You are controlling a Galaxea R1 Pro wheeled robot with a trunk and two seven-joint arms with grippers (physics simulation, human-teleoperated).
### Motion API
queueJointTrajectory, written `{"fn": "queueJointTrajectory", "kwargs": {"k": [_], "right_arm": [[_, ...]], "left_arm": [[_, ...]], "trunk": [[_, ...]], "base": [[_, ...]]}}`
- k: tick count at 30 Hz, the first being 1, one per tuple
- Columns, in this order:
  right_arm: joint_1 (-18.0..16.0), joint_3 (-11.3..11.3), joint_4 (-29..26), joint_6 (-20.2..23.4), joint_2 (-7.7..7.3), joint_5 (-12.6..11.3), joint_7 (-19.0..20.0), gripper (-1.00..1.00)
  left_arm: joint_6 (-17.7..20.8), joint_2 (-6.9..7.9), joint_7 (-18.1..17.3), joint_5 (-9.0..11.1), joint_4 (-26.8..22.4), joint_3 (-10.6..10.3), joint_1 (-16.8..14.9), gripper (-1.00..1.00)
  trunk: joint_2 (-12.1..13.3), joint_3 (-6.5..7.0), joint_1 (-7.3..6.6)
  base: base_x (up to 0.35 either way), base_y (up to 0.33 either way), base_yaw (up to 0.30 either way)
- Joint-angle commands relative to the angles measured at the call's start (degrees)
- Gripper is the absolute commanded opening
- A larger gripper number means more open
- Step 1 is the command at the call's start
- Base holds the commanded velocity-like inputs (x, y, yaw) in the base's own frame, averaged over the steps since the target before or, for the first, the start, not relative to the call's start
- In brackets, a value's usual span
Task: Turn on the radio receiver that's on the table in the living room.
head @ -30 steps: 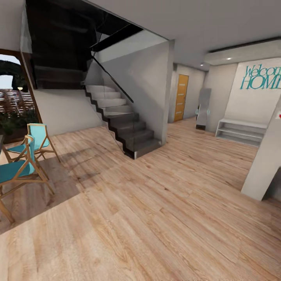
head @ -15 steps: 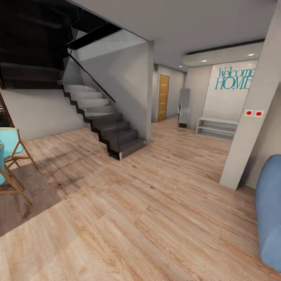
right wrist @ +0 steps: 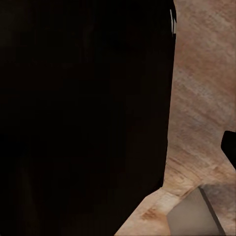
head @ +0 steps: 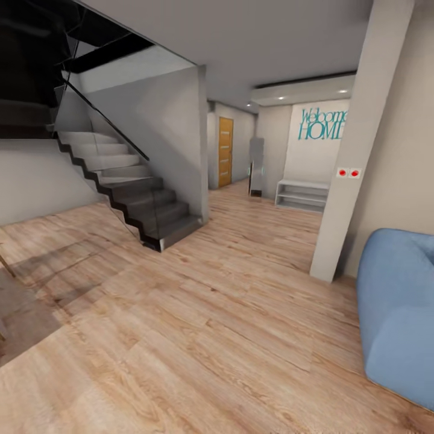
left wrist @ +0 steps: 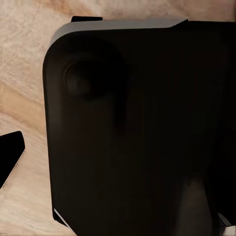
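At the right edge of the head view, a rounded blue fabric sofa indicates the living room lies rightward across the light wood plank floor; gripper opening cannot be determined.

blue sofa cut off at right edge, welcome lettering partly behind pillar

A broad stretch of light wood plank floor lies open from the near edge to the far hallway. On the left, a dark grey staircase with a glass side panel juts into it. On the right stand a square white pillar and, nearer, a rounded blue sofa. Between staircase and pillar the floor runs free toward a far orange-brown door and a low white shelf.
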Motion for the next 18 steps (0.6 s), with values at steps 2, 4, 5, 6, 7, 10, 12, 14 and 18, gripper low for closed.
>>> {"fn": "queueJointTrajectory", "kwargs": {"k": [2, 4, 5, 6, 7, 10, 12, 14, 18], "right_arm": [[0.00, 0.00, 0.00, 0.00, 0.00, 0.00, 0.00, 1.00], [0.00, 0.00, 0.00, 0.00, 0.00, -0.01, 0.00, 1.00], [0.00, 0.00, 0.00, 0.00, 0.00, 0.00, 0.00, 1.00], [0.00, 0.00, 0.00, 0.00, 0.00, 0.00, 0.00, 1.00], [0.00, 0.00, 0.00, 0.00, 0.00, 0.02, 0.00, 1.00], [0.00, -0.01, 0.00, 0.00, 0.00, 0.03, 0.00, 1.00], [0.00, -0.02, 0.00, 0.00, 0.00, 0.03, 0.00, 1.00], [0.00, -0.01, 0.00, 0.00, 0.00, 0.04, 0.00, 1.00], [0.00, 0.00, 0.00, 0.00, 0.00, 0.04, 0.00, 1.00]], "left_arm": [[0.00, -0.03, 0.02, 0.00, -0.08, -0.01, 0.00, 1.00], [0.00, -0.03, -0.01, 0.00, -0.14, -0.02, 0.00, 1.00], [0.00, -0.03, -0.01, 0.00, -0.14, -0.01, -0.02, 1.00], [0.00, -0.05, -0.03, 0.00, -0.15, 0.00, -0.01, 1.00], [0.02, -0.05, -0.04, 0.00, -0.15, 0.00, -0.01, 1.00], [0.05, -0.05, -0.04, 0.00, -0.15, 0.01, 0.00, 1.00], [0.06, -0.06, -0.05, 0.00, -0.15, 0.01, 0.00, 1.00], [0.07, -0.07, -0.05, 0.00, -0.15, 0.01, 0.00, 1.00], [0.09, -0.08, -0.06, 0.00, -0.15, 0.05, 0.00, 1.00]], "trunk": [[0.00, 0.07, 0.00], [0.00, 0.13, 0.00], [0.00, 0.16, 0.00], [0.00, 0.19, 0.00], [0.00, 0.23, 0.00], [0.00, 0.32, 0.00], [0.00, 0.39, 0.00], [0.00, 0.45, 0.00], [0.00, 0.58, 0.00]], "base": [[0.000, 0.000, -0.286], [0.000, 0.000, -0.286], [0.000, 0.000, -0.286], [0.000, 0.000, -0.286], [0.000, 0.000, -0.286], [0.000, 0.000, -0.286], [0.000, 0.000, -0.286], [0.000, 0.000, -0.286], [0.000, 0.000, -0.286]]}}
